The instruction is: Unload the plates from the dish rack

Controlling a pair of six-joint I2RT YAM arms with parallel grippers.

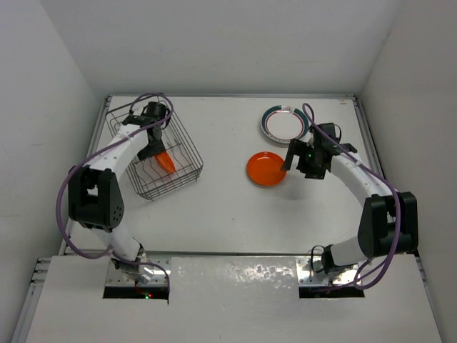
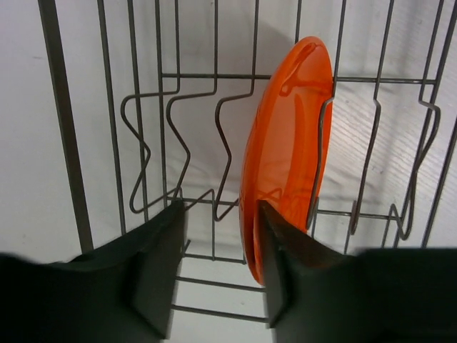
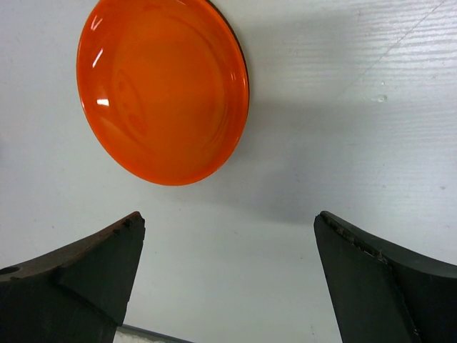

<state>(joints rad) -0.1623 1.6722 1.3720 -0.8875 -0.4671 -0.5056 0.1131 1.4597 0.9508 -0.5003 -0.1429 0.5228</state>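
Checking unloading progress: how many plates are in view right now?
3: one orange plate upright in the dish rack, a second orange plate flat on the table, a teal-rimmed plate beyond it. More might hide underneath.

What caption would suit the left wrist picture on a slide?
Left gripper, jaws apart, inside the dish rack beside an upright orange plate.

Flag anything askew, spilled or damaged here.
The dish rack sits skewed to the edges of the table, and the orange plate inside it leans against a wire tine. Nothing looks spilled or broken.
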